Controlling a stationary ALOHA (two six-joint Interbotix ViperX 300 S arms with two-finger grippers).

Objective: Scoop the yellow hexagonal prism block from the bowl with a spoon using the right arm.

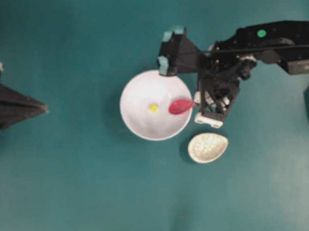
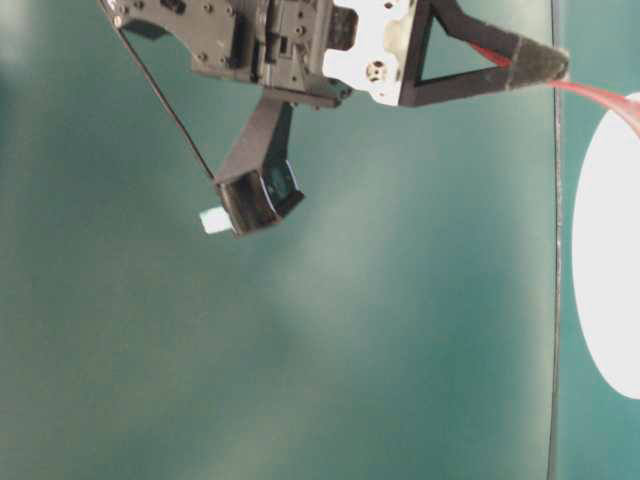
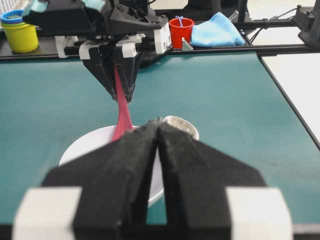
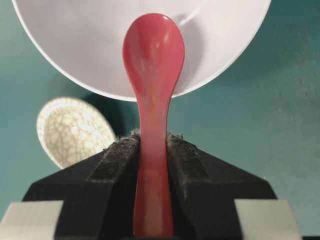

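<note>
The white bowl (image 1: pixel 138 117) stands mid-table with the tiny yellow block (image 1: pixel 153 108) on its floor near the centre. My right gripper (image 1: pixel 198 105) is shut on the handle of the pink-red spoon (image 1: pixel 181 106), whose scoop reaches over the bowl's right rim, a short way right of the block. In the right wrist view the spoon (image 4: pixel 153 55) points into the bowl (image 4: pixel 75 50) from the gripper (image 4: pixel 152 137); the block lies outside that view. My left gripper (image 1: pixel 44 108) rests far left, shut and empty, its tips (image 3: pixel 159 122) touching.
A speckled beige oval rest (image 1: pixel 208 147) lies just below and right of the bowl, close to the right gripper. Behind the table's far edge stand a red cup (image 3: pixel 181 31), a blue cloth (image 3: pixel 216 31) and a yellow cup (image 3: pixel 21 36).
</note>
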